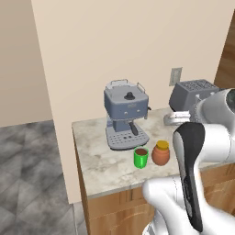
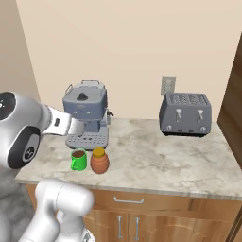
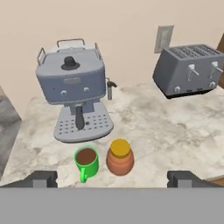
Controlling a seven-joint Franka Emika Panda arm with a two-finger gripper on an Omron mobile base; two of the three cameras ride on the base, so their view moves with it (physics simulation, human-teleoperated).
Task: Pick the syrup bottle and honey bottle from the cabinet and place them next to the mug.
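The jaws stand wide apart and hold nothing; in the hand view you see their two dark tips low at the left and low at the right of the frame, so the gripper point(image 3: 112, 178) looks down at the worktop point(image 3: 175, 131) from above and behind.

The honey bottle point(image 3: 120, 157) stands upright on the worktop, just beside the mug point(image 3: 86, 162), in the lower middle of that frame. This is the place the task asks for, so I judge that this half is done.

Behind them, in the upper left, stands a coffee machine point(image 3: 74, 87), with its drip tray near the mug. A toaster point(image 3: 190, 69) sits in the upper right, well apart.

I see no syrup bottle and no cabinet shelf in these pictures. You probably need to bring that bottle next. The free place on the worktop beside the honey bottle, toward the toaster, looks good for it.
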